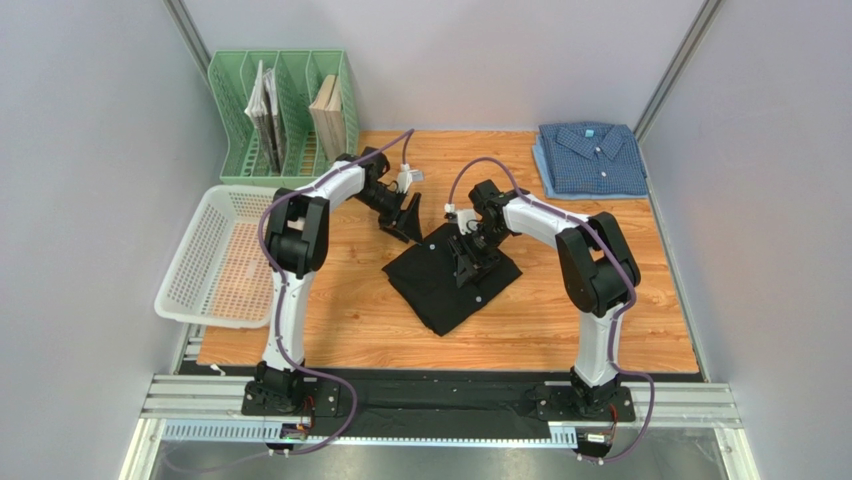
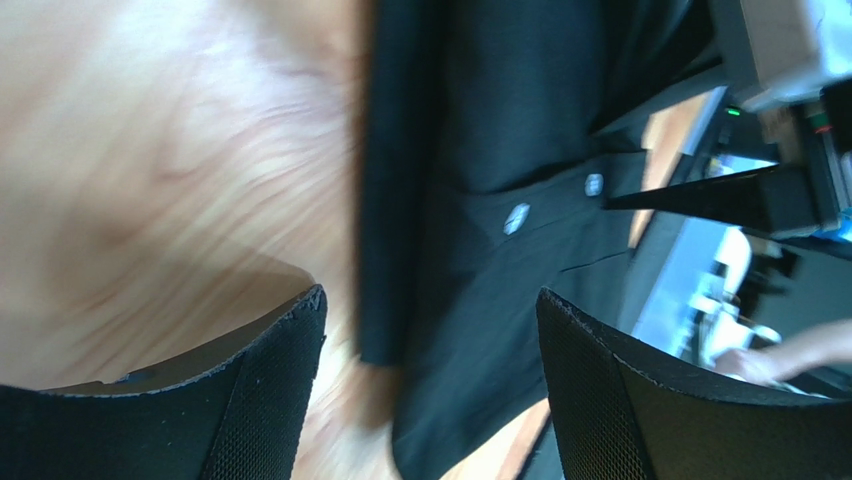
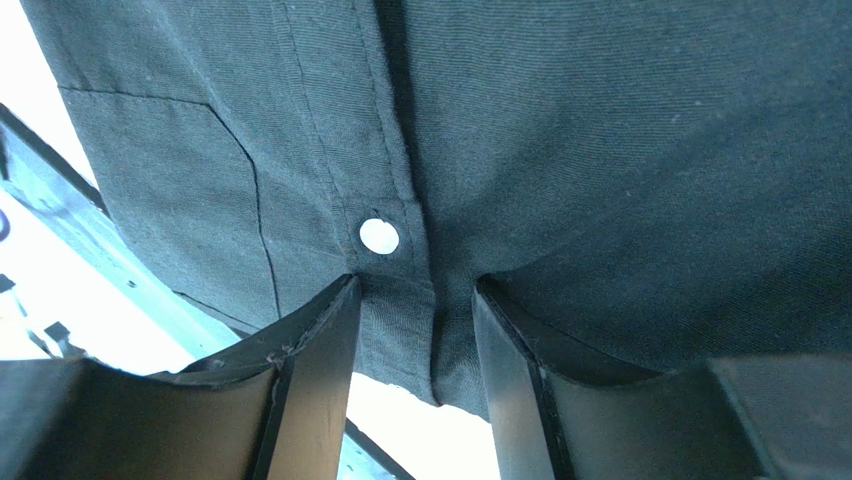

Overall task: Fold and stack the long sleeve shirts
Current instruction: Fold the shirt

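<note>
The black shirt (image 1: pixel 455 278) lies folded mid-counter (image 1: pixel 330 320). Only the right wrist view shows the right hand (image 3: pixel 415 285) straddling a ridge of its placket (image 3: pixel 400 200). Beyond, the left hand (image 1: pixel 405 215) hangs spread and empty off the shirt's far-left edge. The blue shirt (image 1: pixel 588 158) sits folded at the far right corner.

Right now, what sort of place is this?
Probably a robot test cell in a lab: two arms bolted to a rail at a wooden table, plain grey panels closing it in, and staged props such as a black shirt, a folded blue shirt and a file rack.
</note>
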